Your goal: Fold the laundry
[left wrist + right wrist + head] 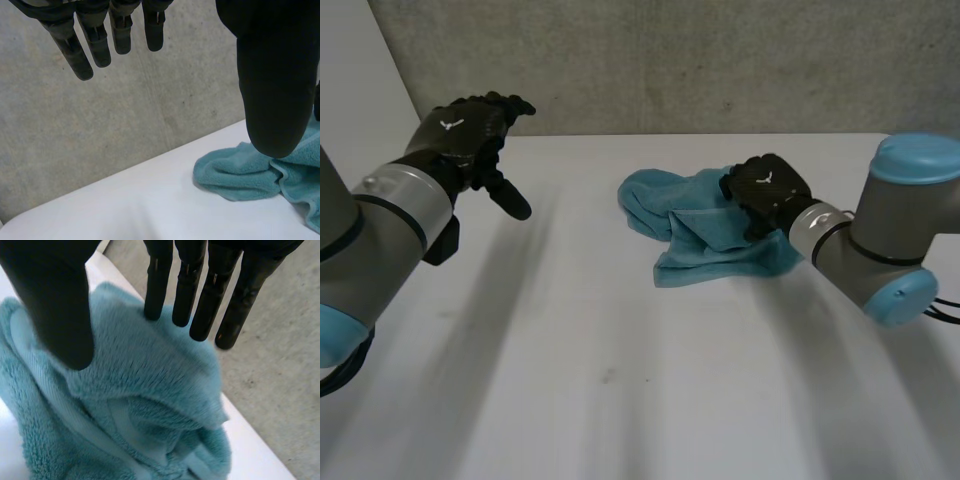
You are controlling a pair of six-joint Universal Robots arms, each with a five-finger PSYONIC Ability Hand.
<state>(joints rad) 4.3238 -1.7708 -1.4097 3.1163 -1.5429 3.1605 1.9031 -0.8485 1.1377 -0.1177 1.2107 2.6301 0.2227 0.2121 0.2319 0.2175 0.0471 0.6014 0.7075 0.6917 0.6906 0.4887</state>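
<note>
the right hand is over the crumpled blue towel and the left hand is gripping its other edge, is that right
Not quite: the left hand grips nothing. The head view shows it well to the side of the towel, over bare white table, and the left wrist view shows its fingers straight and open. The right hand is indeed over the crumpled blue towel.

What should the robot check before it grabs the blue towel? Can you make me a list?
1. Blue towel on the white table: ok.
2. Right hand over the towel, fingers straight, ready to grasp: ok.
3. Left hand free: ok. It is open, raised and apart from the towel.
4. Towel lying flat for a fold: not ok, it is bunched up.
5. Right hand touching the towel: cannot tell.
6. A corner easy to find: cannot tell.
</note>
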